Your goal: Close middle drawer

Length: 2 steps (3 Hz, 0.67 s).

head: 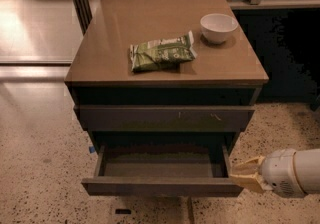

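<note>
claw [233,173] waits at lower right, just beside the right end of the middle drawer [160,186] (fingers together). pulled out at bottom centre, the drawer looks stiff, probably light; handleless, so push its flat front.

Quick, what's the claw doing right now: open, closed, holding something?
The claw is beside the right front corner of the open middle drawer; it is closed.
</note>
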{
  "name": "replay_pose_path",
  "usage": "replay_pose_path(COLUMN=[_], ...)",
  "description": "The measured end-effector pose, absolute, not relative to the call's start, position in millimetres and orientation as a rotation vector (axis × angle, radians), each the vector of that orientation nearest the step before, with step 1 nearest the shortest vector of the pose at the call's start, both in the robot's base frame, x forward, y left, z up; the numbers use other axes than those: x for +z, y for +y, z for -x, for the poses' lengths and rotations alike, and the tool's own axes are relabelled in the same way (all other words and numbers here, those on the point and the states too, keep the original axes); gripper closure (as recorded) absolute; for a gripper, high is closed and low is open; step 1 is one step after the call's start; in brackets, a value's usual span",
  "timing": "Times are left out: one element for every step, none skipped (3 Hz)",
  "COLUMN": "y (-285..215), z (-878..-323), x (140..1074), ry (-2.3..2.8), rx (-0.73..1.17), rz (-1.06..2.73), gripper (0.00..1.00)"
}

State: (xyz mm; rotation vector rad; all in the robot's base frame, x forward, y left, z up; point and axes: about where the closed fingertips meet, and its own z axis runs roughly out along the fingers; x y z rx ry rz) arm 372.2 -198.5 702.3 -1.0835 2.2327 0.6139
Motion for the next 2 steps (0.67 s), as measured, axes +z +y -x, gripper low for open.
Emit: replay_pose_path(y=[-176, -160], z=[-351, -341], x=[613, 549], ry=[2.293, 2.361], rx=[0.755, 0.812], rz=[0.933, 0.867], gripper=[1.00, 1.00])
